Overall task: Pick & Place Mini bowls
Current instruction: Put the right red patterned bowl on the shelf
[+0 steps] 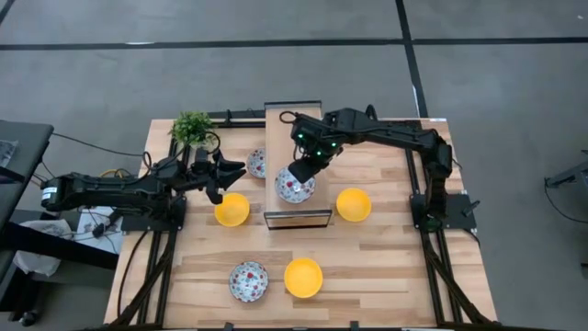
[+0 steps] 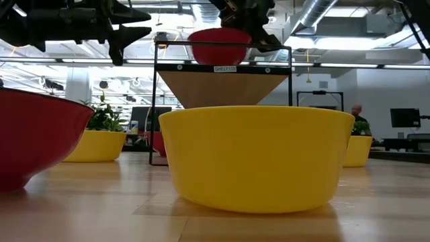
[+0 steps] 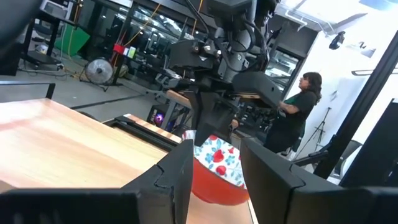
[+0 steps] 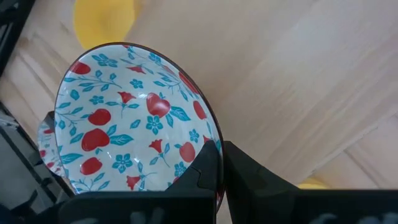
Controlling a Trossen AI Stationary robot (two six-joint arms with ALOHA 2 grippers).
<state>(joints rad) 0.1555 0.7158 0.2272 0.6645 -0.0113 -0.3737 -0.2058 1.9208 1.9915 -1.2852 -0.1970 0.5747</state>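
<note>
My right gripper [image 1: 303, 173] is shut on a white mini bowl with red and blue flowers [image 1: 294, 187] over the wooden shelf board [image 1: 296, 129]. In the low view this bowl, red outside [image 2: 222, 44], is at the shelf's top edge; whether it rests there I cannot tell. My left gripper [image 1: 230, 176] hangs open above the table's left side, holding nothing, near a yellow bowl [image 1: 231, 210] and a floral bowl [image 1: 257, 163]. Another yellow bowl [image 1: 354, 204] sits right of the shelf. A floral bowl [image 1: 249, 280] and a yellow one [image 1: 303, 277] sit near the front edge. My right gripper holds the floral bowl by its rim [image 4: 214, 144], one finger [image 4: 207, 171] inside the bowl and the other [image 4: 252, 183] outside its wall. The fingers slant steeply down from above. The bowl sits nearly upright, mouth up, a little tilted.
A small green potted plant [image 1: 191, 129] stands at the table's far left corner. The shelf's black frame [image 2: 156, 101] rises in the middle of the table. A person [image 3: 301, 102] stands in the room beyond the table.
</note>
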